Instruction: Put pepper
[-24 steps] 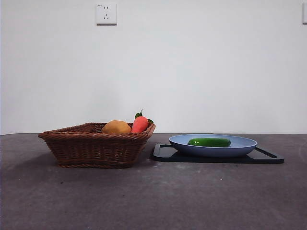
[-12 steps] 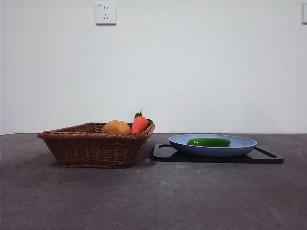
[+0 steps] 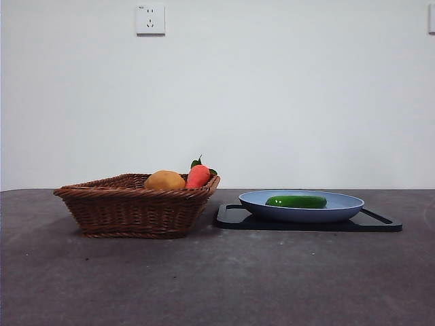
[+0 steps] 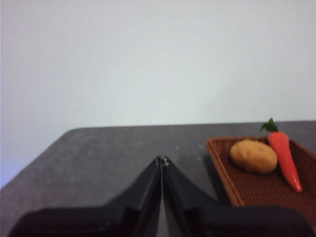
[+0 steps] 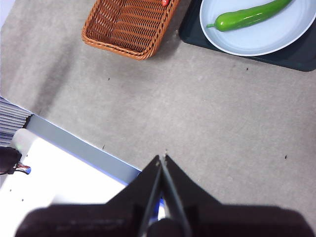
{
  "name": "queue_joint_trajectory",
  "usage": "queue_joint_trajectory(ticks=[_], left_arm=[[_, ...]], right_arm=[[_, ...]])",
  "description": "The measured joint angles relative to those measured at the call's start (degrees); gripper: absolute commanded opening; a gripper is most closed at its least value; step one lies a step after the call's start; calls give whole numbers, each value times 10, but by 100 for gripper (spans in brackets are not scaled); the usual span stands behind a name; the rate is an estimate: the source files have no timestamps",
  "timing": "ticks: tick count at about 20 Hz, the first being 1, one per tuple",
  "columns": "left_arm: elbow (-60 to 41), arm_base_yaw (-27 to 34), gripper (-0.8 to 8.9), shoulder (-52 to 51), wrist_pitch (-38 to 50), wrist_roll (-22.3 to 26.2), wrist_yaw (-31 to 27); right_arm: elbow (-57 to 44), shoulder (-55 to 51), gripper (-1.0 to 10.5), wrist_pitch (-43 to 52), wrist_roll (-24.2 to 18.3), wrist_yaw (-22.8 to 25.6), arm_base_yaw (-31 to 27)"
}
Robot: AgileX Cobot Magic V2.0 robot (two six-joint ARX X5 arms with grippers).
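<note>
Well apart — pepper (image 5: 248,16) from closed right gripper (image 5: 162,157).

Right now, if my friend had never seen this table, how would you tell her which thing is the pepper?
Find the black tray on the table, beside the wicker basket. A blue plate sits on it, and the pepper lies alone in that plate. It is long, smooth and shiny dark green, unlike the red-orange vegetable and the yellow-brown potato in the basket.

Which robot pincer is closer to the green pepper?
Probably right. The right pincer hangs high with the pepper in sight. The left pincer sits beyond the basket, the pepper out of view.
</note>
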Motion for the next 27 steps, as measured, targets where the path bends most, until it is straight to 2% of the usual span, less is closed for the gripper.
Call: queue_joint_trajectory(ticks=[4,11,15,27], left_arm=[[-19,0,8,-12,-19,-9,0],[-19,0,8,-16,-153,-27,1],[-19,0,8,-17,-151,-34,27],[-19,0,8,-17,-139,-34,28]], right_arm=[[0,0,11,0,0,0,0],[0,0,11,0,0,0,0],[0,0,11,0,0,0,0],[0,0,11,0,0,0,0]])
